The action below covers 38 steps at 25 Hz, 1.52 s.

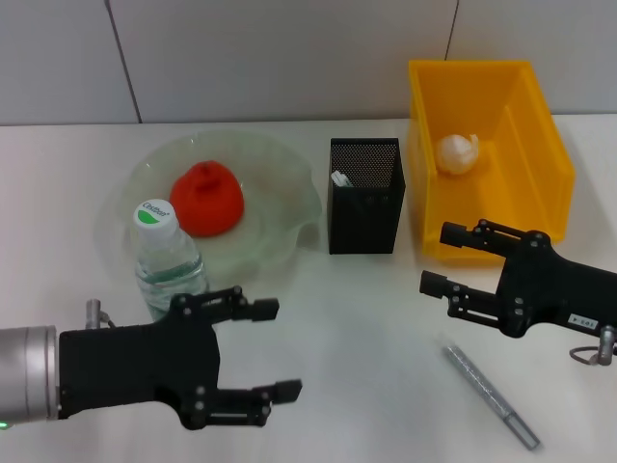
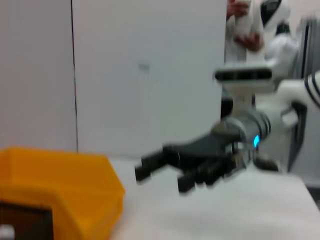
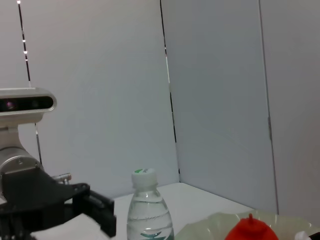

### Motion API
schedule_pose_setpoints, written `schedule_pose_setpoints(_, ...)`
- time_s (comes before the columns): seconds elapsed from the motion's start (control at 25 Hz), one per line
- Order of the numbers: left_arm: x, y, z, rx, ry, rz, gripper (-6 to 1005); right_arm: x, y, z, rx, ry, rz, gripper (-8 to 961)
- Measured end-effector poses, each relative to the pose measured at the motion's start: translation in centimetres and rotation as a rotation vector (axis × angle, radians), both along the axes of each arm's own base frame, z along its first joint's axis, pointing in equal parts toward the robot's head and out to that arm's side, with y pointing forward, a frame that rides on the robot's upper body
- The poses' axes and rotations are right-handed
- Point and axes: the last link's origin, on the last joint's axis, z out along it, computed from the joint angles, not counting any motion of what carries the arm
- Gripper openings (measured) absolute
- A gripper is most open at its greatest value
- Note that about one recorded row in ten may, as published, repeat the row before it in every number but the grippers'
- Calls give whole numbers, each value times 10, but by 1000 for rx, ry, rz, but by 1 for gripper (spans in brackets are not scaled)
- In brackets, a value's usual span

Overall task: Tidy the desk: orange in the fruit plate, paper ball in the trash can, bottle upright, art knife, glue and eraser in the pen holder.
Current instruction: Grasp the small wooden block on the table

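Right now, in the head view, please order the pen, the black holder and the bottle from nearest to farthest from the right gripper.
1. The pen lies on the table just below the right gripper.
2. The black holder stands upright toward the middle, beside the yellow bin.
3. The bottle stands on the far left side, by the left gripper.

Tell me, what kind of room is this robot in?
Probably a robot test lab set up like a desk: a plain white table against bare wall panels, and another white robot standing across the room.
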Motion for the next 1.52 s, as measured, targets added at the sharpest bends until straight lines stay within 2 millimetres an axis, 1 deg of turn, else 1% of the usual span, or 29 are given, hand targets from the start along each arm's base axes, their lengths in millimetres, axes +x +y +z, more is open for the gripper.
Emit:
schedule_pose_setpoints(0.04, 1, 2, 1, -29, 67, 20, 834, 0, 2, -1, 5, -7, -5, 700)
schedule_pose_setpoints(0.08, 1, 2, 1, -29, 67, 20, 834, 0, 2, -1, 5, -7, -5, 700)
schedule_pose_setpoints(0.24, 7, 5, 4, -78, 196, 61, 834, -1, 5, -2, 7, -16, -5, 700)
schedule_pose_setpoints(0.36, 8, 6, 6, -84, 236, 84, 834, -2, 6, -2, 9, -17, -2, 700)
schedule_pose_setpoints(0.44, 7, 8, 10, -89, 306, 133, 834, -2, 6, -2, 13, -17, 1, 700)
schedule_pose_setpoints(0.48, 7, 8, 10, -89, 306, 133, 834, -2, 6, -2, 13, -17, 1, 700)
schedule_pose_setpoints(0.6, 2, 9, 13, -102, 383, 222, 834, -2, 7, -2, 17, -17, 3, 699)
schedule_pose_setpoints(0.64, -2, 10, 14, -107, 440, 282, 834, -3, 7, -2, 19, -17, 4, 699)
schedule_pose_setpoints(0.76, -3, 11, 14, -108, 468, 309, 833, -3, 7, -1, 26, -19, 9, 699)
schedule_pose_setpoints(0.84, -1, 10, 10, -120, 557, 351, 833, -3, 8, -1, 29, -19, 12, 699)
schedule_pose_setpoints(1.0, 0, 12, 9, -113, 625, 387, 833, -3, 8, -1, 29, -19, 12, 699)
schedule_pose_setpoints(1.24, 0, 24, 13, -71, 681, 487, 833, -1, 6, -3, 32, -18, 11, 699)
schedule_pose_setpoints(1.52, 2, 35, 13, -32, 762, 546, 834, 0, 4, -4, 34, -17, 11, 699)
